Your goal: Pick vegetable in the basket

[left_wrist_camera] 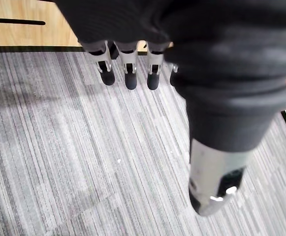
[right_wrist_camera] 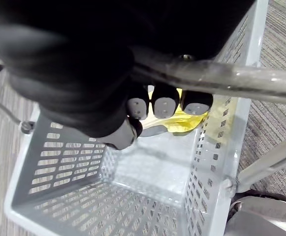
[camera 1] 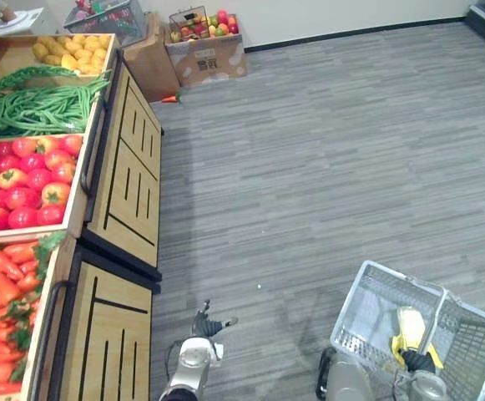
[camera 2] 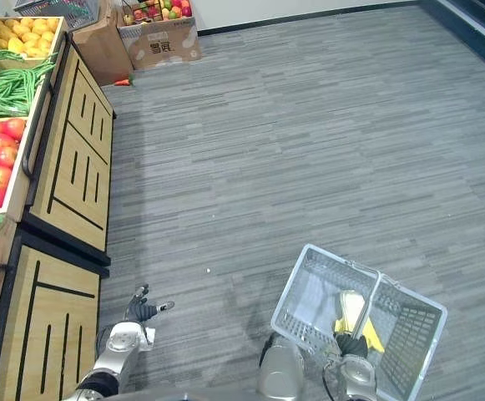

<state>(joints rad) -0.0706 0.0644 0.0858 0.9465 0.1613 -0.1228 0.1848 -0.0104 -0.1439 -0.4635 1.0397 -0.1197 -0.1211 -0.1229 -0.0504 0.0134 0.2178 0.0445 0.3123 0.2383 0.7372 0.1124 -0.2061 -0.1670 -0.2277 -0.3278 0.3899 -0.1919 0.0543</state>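
Right hand [right_wrist_camera: 165,104] clamped on the basket handle [right_wrist_camera: 241,77], left hand [left_wrist_camera: 128,69] fingers apart, we'd cup a soft tomato [camera 1: 22,197] gently.

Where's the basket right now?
Lower right in the left eye view: the basket hangs by its handle from the right hand, over the floor, well apart from the produce stand at left.

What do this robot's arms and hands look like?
The left arm and right arm are smooth, rounded silver-grey tubes. The left hand and right hand each have silver fingers ending in dark rounded tips, with a dark cover over the back of the hand and the wrist.
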